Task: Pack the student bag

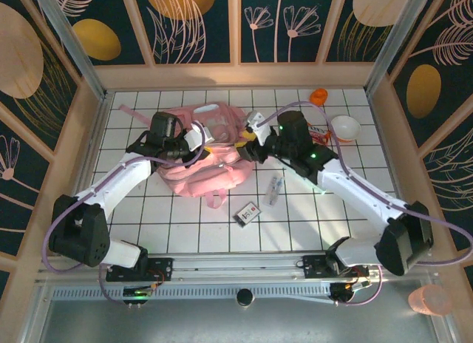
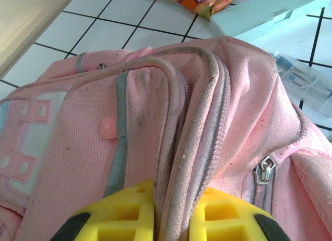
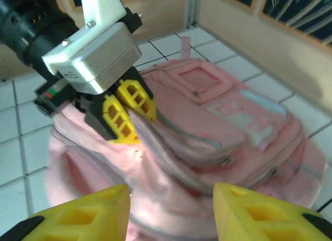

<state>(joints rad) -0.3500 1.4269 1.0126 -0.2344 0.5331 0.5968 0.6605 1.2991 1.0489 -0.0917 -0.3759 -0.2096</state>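
Note:
The student bag, a soft pink backpack, lies on the white tiled table. My left gripper is shut on a fold of its piped edge; in the left wrist view the yellow fingers pinch the fabric of the bag tightly, beside a zip pull. My right gripper hovers at the bag's right side. Its fingers stand open just above the pink fabric, with nothing between them. The right wrist view also has the left gripper clamped on the bag's rim.
To the right of the bag lie a clear case and a small card. A white bowl, a red packet and an orange item sit at the back right. Wooden walls ring the table.

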